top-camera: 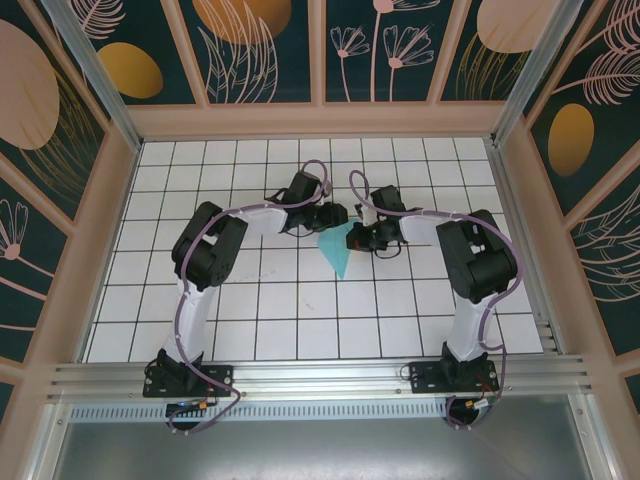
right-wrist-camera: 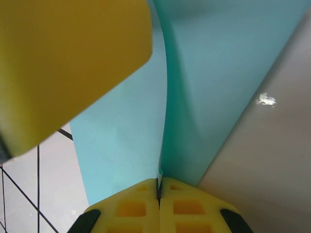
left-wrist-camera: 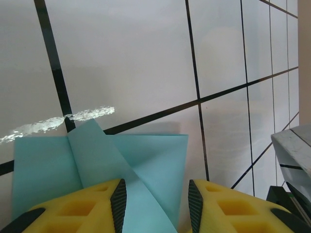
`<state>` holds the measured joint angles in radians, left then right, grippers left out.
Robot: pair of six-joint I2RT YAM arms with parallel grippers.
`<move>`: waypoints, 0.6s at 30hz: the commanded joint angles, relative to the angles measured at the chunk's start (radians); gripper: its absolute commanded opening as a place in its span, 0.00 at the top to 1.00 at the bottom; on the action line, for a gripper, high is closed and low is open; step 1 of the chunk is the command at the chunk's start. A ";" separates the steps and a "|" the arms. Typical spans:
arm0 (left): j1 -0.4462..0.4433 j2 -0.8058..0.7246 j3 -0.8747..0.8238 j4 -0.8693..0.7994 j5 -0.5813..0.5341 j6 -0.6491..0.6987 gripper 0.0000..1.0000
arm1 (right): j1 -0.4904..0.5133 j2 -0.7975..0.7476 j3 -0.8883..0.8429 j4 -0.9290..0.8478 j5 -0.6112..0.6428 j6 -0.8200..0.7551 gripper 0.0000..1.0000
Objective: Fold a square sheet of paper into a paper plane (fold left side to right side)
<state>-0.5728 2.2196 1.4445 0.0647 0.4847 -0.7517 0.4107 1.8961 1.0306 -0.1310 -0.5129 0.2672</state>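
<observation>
White gridded surface (top-camera: 250, 300) inside walls painted with pale flowers on dark teal. At mid-frame of the top view lies the sheet of paper (top-camera: 337, 252), turquoise, folded to a taper with its point towards the bottom of the frame. The left gripper (left-wrist-camera: 157, 194) sits over the paper's top edge, jaws apart, paper showing between them. The right gripper (right-wrist-camera: 159, 187) has its jaws pressed together, pinching a raised crease of the paper.

Robot test cell: white gridded table (top-camera: 300, 300), aluminium rail (top-camera: 320, 375), floral-printed wall panels (top-camera: 260, 45).
</observation>
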 commanded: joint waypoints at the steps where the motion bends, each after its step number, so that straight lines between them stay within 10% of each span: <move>1: -0.001 0.033 0.031 -0.025 -0.019 0.024 0.59 | 0.000 0.010 -0.002 -0.064 0.072 -0.017 0.95; 18: -0.001 0.036 -0.004 0.000 -0.005 0.016 0.59 | -0.014 -0.159 -0.002 -0.124 0.110 -0.009 0.77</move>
<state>-0.5735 2.2303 1.4567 0.0669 0.4885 -0.7517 0.3996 1.7973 1.0298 -0.2146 -0.4171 0.2634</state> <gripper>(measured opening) 0.413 0.228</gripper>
